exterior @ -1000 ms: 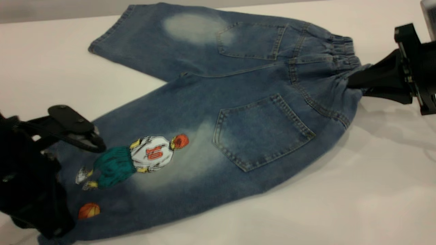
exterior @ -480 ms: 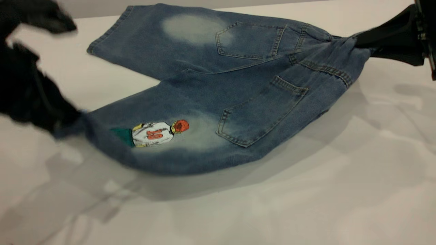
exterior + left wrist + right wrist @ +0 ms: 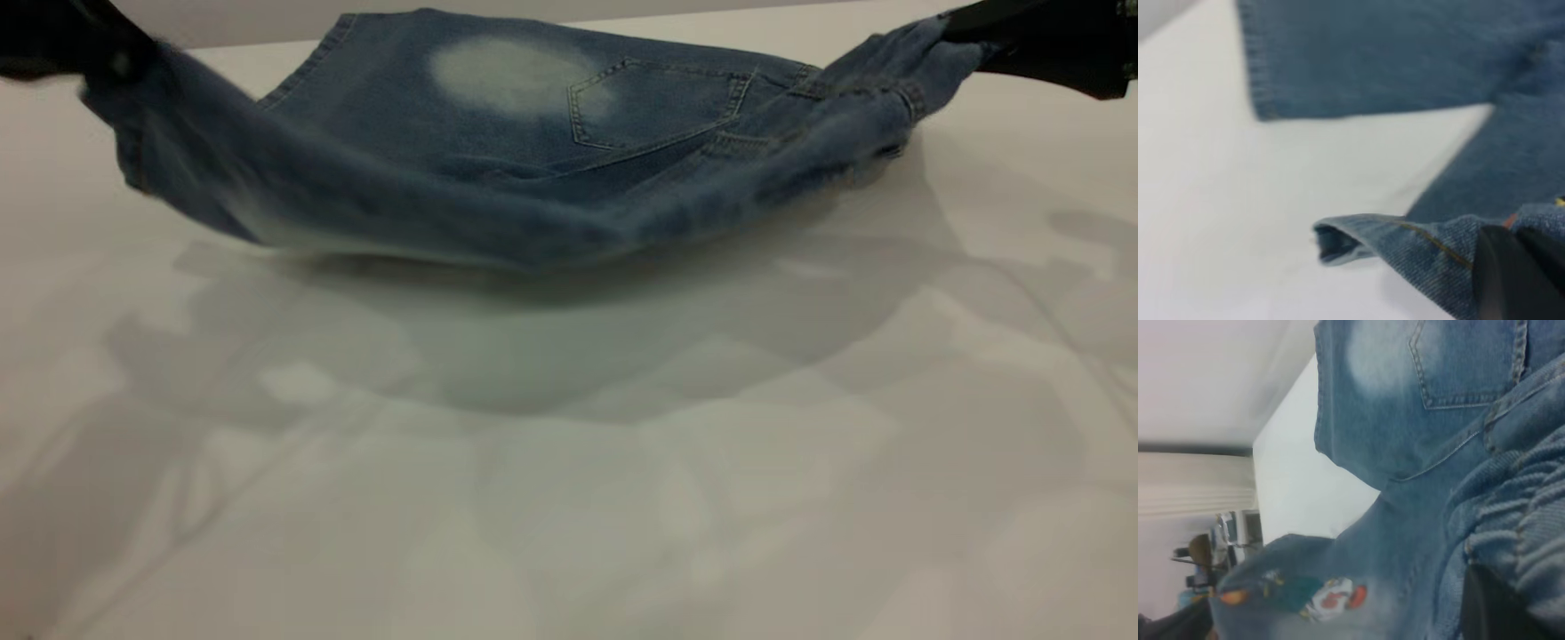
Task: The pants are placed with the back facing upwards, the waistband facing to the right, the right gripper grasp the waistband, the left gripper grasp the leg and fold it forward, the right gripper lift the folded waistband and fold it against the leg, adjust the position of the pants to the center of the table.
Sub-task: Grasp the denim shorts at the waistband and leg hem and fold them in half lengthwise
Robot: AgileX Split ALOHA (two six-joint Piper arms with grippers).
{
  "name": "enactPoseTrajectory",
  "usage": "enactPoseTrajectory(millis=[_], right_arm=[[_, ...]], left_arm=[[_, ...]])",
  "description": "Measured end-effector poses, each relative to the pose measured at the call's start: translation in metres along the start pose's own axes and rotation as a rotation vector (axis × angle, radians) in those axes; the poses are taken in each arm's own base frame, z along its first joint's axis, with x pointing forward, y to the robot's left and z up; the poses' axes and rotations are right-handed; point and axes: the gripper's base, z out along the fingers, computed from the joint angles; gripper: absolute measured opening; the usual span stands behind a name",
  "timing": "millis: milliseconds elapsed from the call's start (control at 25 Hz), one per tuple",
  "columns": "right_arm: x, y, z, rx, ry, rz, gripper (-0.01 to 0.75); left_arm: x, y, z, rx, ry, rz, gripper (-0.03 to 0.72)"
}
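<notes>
The left gripper (image 3: 107, 49) is raised off the desk (image 3: 569, 498), its jaws clamped on the hem end of the leg (image 3: 267, 191), which hangs away from them in a sagging sling. In the left wrist view the hem folds over just beside the dark jaws, with bare desk under it. Between the two sets of jaws the pants (image 3: 533, 133) stay partly flat: the plain leg and one back pocket (image 3: 658, 107) rest on the desk. The right gripper (image 3: 978, 31), also lifted, has its jaws clamped on the bunched waistband (image 3: 898, 62).
</notes>
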Motion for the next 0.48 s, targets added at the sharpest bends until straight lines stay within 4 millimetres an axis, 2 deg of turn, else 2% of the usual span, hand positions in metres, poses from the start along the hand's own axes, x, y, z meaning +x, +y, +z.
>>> enactPoseTrajectory(millis=[240, 480], right_arm=[[-0.001, 0.001, 0.0, 0.0, -0.002, 0.109, 0.053], [-0.011, 0.006, 0.001, -0.006, -0.02, 0.26, 0.053]], left_arm=[[-0.011, 0.038, -0.004, -0.105, -0.044, -0.063, 0.034], [-0.026, 0.051, 0.013, -0.12, -0.053, -0.044, 0.034]])
